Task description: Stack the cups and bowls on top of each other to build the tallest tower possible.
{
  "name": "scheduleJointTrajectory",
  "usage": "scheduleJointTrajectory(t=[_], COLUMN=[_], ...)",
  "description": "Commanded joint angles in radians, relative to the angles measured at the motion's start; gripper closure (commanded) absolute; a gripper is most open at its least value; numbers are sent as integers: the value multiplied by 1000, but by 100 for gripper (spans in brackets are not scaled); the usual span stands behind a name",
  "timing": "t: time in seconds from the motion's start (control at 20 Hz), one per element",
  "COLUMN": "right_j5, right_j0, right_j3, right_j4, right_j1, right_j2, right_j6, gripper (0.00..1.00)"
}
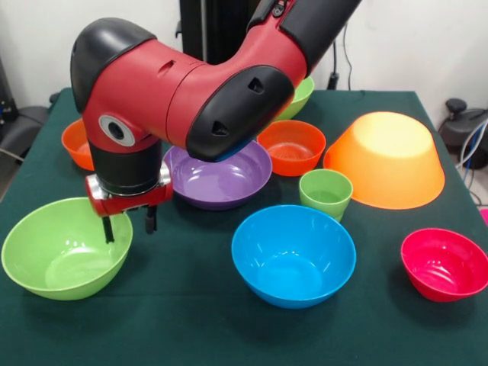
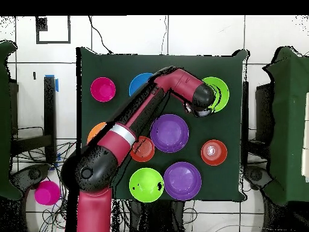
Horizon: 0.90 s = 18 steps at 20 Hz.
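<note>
The pincer (image 1: 130, 225) hangs open and empty over the near-left green bowl's (image 1: 53, 267) rim; next, judging so, it should drop astride the rim and close.

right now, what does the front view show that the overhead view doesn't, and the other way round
Front only: the small light-green plastic cup and the open gripper with its tips at the light-green plastic bowl's rim. Overhead only: a second wide purple plastic bowl near the robot's base. Both: the blue plastic bowl and the pink-red plastic bowl.
</note>
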Motion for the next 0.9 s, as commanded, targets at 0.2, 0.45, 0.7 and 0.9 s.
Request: scheduleJointTrajectory(t=[0.2, 0.45, 0.7, 0.9], right_j5=[110, 117, 104, 97], right_j0=[-27, -31, -38, -42], right_j3=[-112, -125, -135, -141], right_j4=[76, 90, 102, 107], right_j1=[-8, -13, -7, -5], right_j2=[149, 146, 129, 115], right_j6=[-308, -312, -254, -240], gripper=[0, 0, 0, 0])
